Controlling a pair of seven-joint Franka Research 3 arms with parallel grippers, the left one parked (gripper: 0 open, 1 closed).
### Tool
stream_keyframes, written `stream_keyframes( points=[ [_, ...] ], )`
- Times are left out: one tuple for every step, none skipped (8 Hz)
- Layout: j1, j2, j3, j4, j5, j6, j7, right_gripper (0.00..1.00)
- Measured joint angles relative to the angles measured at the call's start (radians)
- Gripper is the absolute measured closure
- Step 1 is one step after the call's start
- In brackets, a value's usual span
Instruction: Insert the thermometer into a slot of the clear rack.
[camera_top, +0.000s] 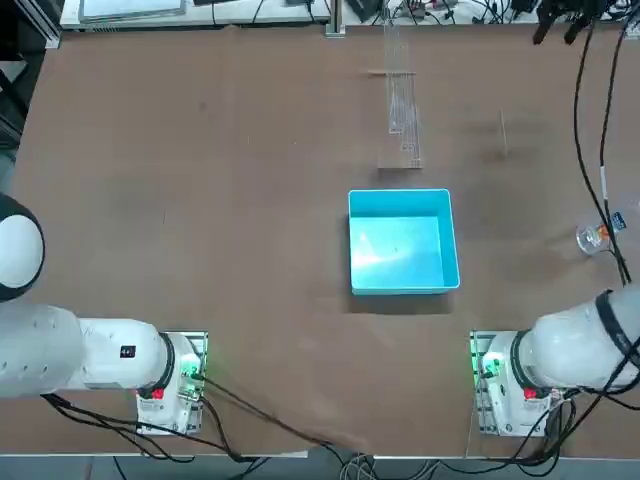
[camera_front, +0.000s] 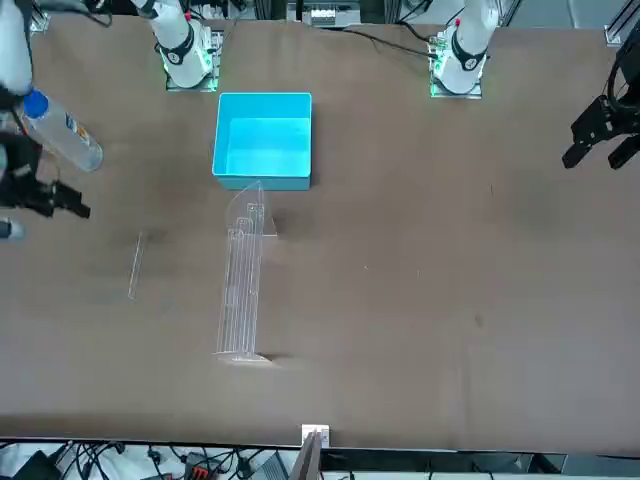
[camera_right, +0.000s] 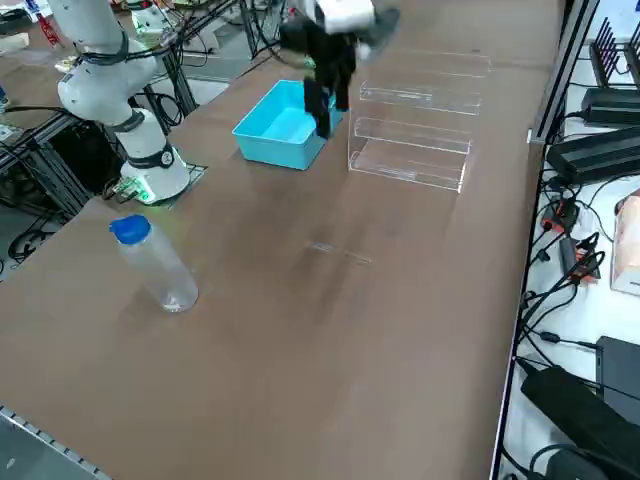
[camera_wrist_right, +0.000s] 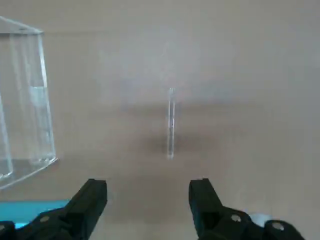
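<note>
Currently, the open right tool (camera_wrist_right: 148, 186) hovers empty above the bench (camera_front: 400, 260).
Its two fingers stand wide apart with nothing between them, while the thermometer (camera_wrist_right: 171, 125), a thin clear rod, lies flat on the bench beyond the fingertips in the wrist view, touching neither; it sits well apart from the rack (camera_front: 240, 285), on the robot's right side of it, outside every slot. The rack, see-through and long, stands just beyond the blue bin (camera_top: 404, 242) as seen from the arms' bases, and a clear bottle (camera_right: 160, 268) with a blue cap is on the bench to the bin's right.
</note>
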Motion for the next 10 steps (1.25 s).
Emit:
stream_keyframes(
  points=[
    [-0.007, 0.056, 0.000, -0.003, 0.000, 0.051, 0.000, 0.00],
    [-0.013, 0.110, 0.000, -0.006, 0.000, 0.097, 0.000, 0.00],
    [-0.022, 0.157, 0.000, -0.008, 0.001, 0.137, 0.000, 0.00],
    [-0.032, 0.197, -0.001, -0.010, 0.001, 0.169, 0.000, 0.00],
    [-0.038, 0.229, -0.001, -0.020, 0.004, 0.208, 0.001, 0.00],
    [-0.038, 0.248, -0.001, -0.042, 0.019, 0.260, 0.002, 0.00],
    [-0.038, 0.260, 0.000, -0.068, 0.040, 0.301, 0.002, 0.00],
    [-0.038, 0.270, 0.000, -0.088, 0.052, 0.327, 0.013, 0.01],
    [-0.037, 0.281, 0.001, -0.109, 0.055, 0.363, 0.024, 0.01],
    [-0.036, 0.289, 0.003, -0.140, 0.055, 0.422, 0.028, 0.01]
  ],
)
